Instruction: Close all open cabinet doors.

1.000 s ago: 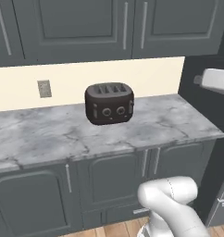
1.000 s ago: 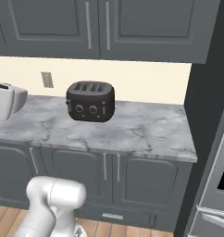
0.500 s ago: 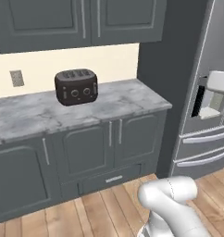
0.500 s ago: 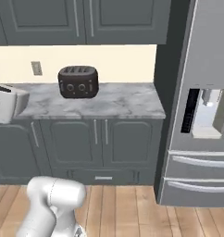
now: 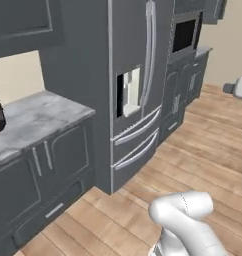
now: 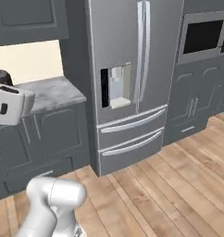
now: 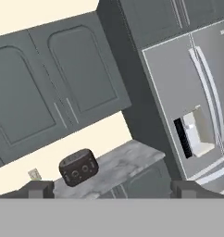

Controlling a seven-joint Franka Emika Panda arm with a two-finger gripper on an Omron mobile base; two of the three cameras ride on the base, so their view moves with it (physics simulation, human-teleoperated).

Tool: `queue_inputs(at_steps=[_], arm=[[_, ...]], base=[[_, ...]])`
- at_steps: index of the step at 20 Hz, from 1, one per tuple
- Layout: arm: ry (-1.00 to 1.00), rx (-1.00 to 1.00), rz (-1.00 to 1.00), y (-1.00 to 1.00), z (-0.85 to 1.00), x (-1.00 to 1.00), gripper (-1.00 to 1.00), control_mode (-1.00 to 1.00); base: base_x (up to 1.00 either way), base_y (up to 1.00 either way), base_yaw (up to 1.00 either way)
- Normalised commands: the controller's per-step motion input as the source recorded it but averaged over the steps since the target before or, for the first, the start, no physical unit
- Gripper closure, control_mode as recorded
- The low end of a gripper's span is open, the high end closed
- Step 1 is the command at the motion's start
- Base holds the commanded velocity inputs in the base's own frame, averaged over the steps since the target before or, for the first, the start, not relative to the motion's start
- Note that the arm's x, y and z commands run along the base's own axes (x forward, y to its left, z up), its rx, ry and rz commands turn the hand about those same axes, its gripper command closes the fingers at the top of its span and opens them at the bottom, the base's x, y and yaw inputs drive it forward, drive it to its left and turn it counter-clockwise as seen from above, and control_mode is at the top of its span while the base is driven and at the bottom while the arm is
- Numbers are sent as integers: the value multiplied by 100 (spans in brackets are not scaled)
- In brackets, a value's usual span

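Grey cabinet doors (image 7: 53,88) hang above a toaster (image 7: 78,167); jaws spread, empty.

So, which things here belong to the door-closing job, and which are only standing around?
Job:
- wall cabinet doors, both look shut

Standing around:
- toaster
- fridge
- wall oven
- base cabinets
- counter

Dark grey cabinet doors (image 7: 58,88) shut
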Motion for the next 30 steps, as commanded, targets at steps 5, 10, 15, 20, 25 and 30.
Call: queue_inputs(at_steps=[5, 10, 15, 20, 25, 30], arm=[[0, 0, 0, 0, 0, 0, -100, 100], [0, 0, 0, 0, 0, 0, -100, 100], [0, 0, 0, 0, 0, 0, -100, 100], [0, 0, 0, 0, 0, 0, -100, 100], [0, 0, 0, 0, 0, 0, -100, 100], [0, 0, 0, 0, 0, 0, -100, 100]], base=[[19, -20, -84], [84, -59, -33], [100, -97, 0], [100, -100, -1], [100, -24, -22], [100, -3, -27]])
